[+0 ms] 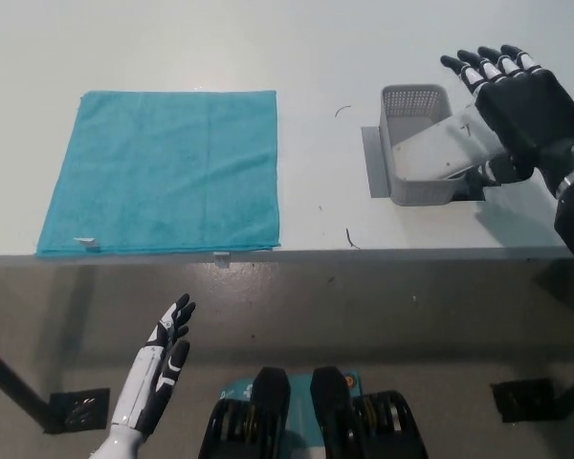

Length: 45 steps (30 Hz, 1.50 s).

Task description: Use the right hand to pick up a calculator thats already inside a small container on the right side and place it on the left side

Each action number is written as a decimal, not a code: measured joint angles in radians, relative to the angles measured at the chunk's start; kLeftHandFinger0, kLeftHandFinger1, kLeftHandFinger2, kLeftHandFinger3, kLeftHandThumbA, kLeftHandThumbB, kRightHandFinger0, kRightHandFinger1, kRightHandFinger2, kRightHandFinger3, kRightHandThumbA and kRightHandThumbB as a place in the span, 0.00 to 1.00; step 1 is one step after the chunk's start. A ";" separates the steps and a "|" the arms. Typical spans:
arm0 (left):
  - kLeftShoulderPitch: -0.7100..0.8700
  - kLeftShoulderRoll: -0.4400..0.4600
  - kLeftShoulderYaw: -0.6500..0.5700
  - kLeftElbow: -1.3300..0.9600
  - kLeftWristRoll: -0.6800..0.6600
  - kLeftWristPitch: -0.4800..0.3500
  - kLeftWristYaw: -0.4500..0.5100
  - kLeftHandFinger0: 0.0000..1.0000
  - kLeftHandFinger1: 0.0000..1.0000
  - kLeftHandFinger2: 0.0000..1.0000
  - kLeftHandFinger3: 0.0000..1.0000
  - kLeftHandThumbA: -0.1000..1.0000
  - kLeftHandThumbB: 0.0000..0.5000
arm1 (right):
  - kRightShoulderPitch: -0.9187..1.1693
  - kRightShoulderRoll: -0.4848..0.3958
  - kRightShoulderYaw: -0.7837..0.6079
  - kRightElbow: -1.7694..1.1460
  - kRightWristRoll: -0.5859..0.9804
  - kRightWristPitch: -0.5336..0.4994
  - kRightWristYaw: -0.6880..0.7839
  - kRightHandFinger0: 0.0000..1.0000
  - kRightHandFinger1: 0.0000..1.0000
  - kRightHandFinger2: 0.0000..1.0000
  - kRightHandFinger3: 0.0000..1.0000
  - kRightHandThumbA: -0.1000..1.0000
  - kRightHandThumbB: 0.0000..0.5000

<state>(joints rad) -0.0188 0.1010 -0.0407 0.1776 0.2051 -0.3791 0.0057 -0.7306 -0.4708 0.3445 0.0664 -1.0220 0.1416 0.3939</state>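
Observation:
A white calculator (438, 153) lies tilted in a small grey basket (410, 103) on the right of the table, its far end sticking out over the basket's right rim. My black right hand (521, 105) hovers open above that far end, fingers spread and pointing away, covering part of the calculator. I cannot tell whether it touches it. A teal cloth (163, 172) lies flat on the table's left side. My white left hand (158, 368) rests open below the table edge at the lower left.
The basket stands on a grey mat (375, 164). The white table's front edge (268, 256) runs across the middle of the picture, with dark floor below. Small black marks dot the table between the cloth and the basket.

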 measured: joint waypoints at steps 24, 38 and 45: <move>0.002 0.000 0.008 0.003 -0.003 -0.027 0.000 1.00 1.00 1.00 1.00 1.00 0.08 | -0.049 -0.011 0.082 0.186 -0.031 0.019 0.056 1.00 1.00 1.00 1.00 1.00 0.94; 0.010 0.000 0.008 0.003 -0.002 -0.028 -0.001 1.00 1.00 1.00 1.00 1.00 0.07 | -0.123 0.032 0.154 0.384 -0.048 -0.007 -0.020 1.00 1.00 1.00 1.00 1.00 0.96; 0.012 -0.001 0.008 0.003 -0.003 -0.028 -0.001 1.00 1.00 1.00 1.00 1.00 0.05 | -0.210 0.086 0.199 0.619 -0.057 -0.030 -0.135 1.00 1.00 1.00 1.00 1.00 0.93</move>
<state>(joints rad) -0.0064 0.0997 -0.0332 0.1809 0.2021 -0.4073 0.0046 -0.9404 -0.3849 0.5430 0.6852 -1.0795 0.1113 0.2588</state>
